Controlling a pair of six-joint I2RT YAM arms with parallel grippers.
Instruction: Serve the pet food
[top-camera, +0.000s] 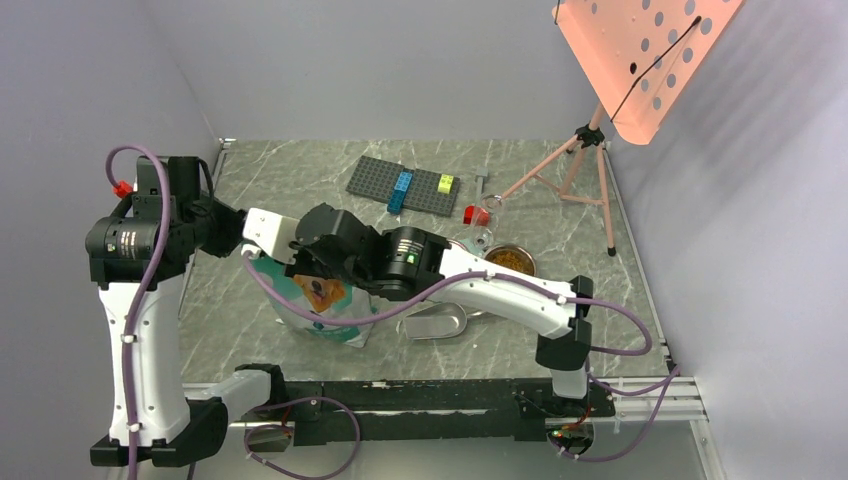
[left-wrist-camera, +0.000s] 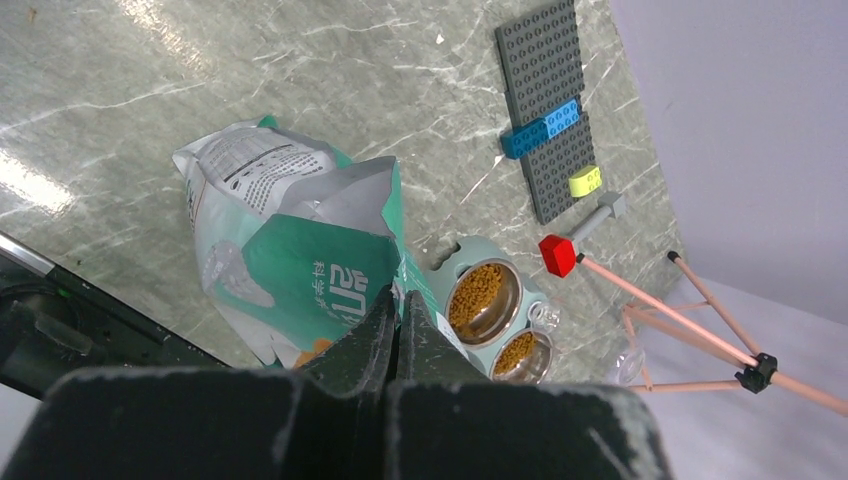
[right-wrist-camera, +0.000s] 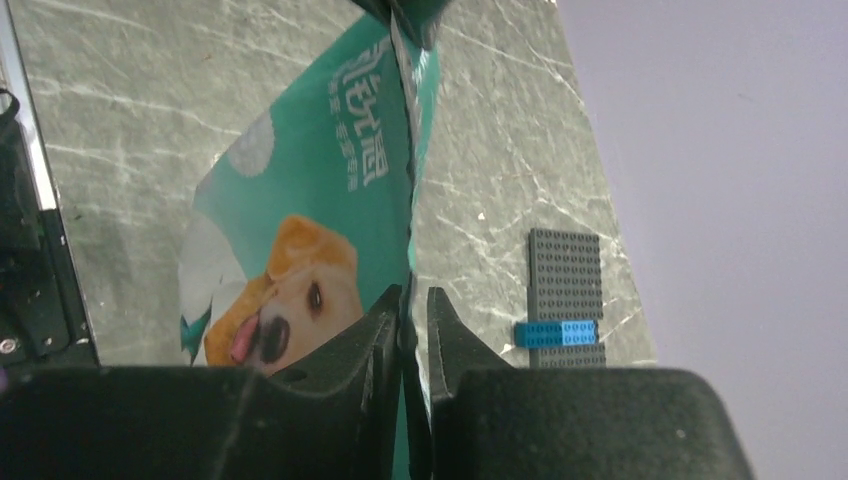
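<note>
**Both end effectors on pouch edge, kibble in bowls**

Left end effector (left-wrist-camera: 398, 300): fingers together, pinched on the top edge of the teal-and-white pouch (left-wrist-camera: 300, 250). Right end effector (right-wrist-camera: 410, 300): closing on the same pouch, its edge running between the fingers. Pet food (left-wrist-camera: 480, 295) sits in both cups of the twin bowl dish (left-wrist-camera: 465, 248), just beside the pouch on the table (left-wrist-camera: 200, 70). Metal scoop (top-camera: 435, 322) lies near.

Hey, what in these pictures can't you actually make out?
- Inside of the pouch: both wrist views show only its outside, and in the top view the right arm covers its mouth.
- Metal scoop: top view, right arm overlaps its far side; contents unreadable.
- Right gripper: pouch edge lies between its fingers; whether they pinch it is unclear.
</note>
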